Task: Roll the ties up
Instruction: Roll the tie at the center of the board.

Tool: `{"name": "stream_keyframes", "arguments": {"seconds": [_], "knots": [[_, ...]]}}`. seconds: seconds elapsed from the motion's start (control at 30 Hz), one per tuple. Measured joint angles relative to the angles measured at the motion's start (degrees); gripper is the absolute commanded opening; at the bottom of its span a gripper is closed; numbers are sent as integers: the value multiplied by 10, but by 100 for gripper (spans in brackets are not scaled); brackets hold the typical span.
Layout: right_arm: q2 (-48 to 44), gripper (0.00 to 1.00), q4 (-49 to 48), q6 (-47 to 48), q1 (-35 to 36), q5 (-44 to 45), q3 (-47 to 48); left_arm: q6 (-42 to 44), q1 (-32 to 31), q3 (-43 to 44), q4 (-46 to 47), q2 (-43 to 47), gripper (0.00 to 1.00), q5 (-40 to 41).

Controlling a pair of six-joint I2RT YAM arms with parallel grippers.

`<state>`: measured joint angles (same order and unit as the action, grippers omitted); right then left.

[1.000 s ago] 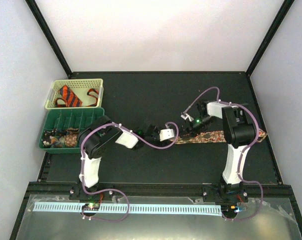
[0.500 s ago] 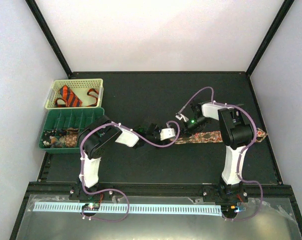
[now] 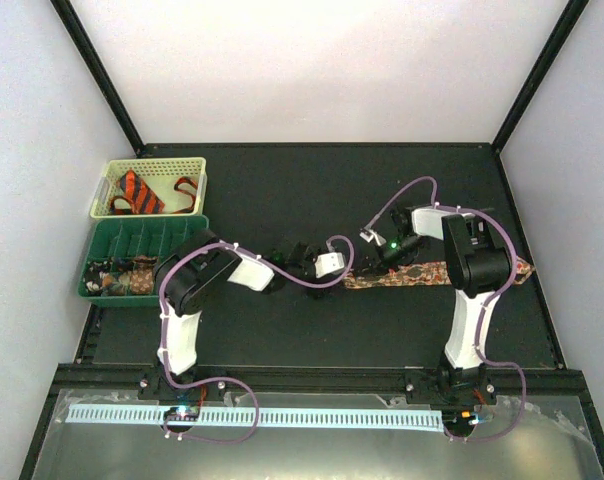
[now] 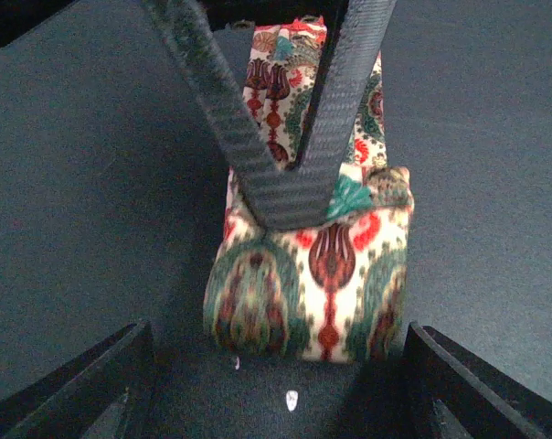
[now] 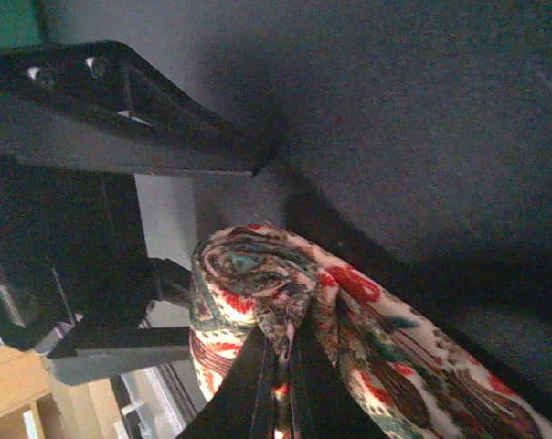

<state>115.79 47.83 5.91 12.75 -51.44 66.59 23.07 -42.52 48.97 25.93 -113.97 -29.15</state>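
red-green paisley tie (image 4: 313, 274) coil — r claw (image 4: 290, 197) pinching it, l claw (image 4: 274, 334) open wide.

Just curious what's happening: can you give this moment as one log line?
task: roll tie | right fingers: shut on tie coil | left fingers: open, flanking coil | tail: flat on table

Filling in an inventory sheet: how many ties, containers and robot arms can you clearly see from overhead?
Ties: 2 (paisley tie, orange striped tie)
Containers: 2 (cream basket, green tray)
Robot arms: 2 (left arm, right arm)
Total: 6; the tray's small contents are unclear.
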Motion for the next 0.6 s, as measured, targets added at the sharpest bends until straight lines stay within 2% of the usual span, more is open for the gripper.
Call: {"name": "stream_keyframes", "arguments": {"seconds": [0.23,0.37,0.47,0.6], "knots": [[-19,1,-14,16,-5,30,-18,-35,3,-6,23,-7,79,-34],[-22,1,-23,15,-6,35,-22,-51,-7,12,49,-30,76,-40],[-22,1,-24,15,-6,35,-22,-61,-16,32,59,-49,67,-39],[-17,1,-23,15,-6,33,-18,-59,-19,50,60,-61,48,-27]]}}
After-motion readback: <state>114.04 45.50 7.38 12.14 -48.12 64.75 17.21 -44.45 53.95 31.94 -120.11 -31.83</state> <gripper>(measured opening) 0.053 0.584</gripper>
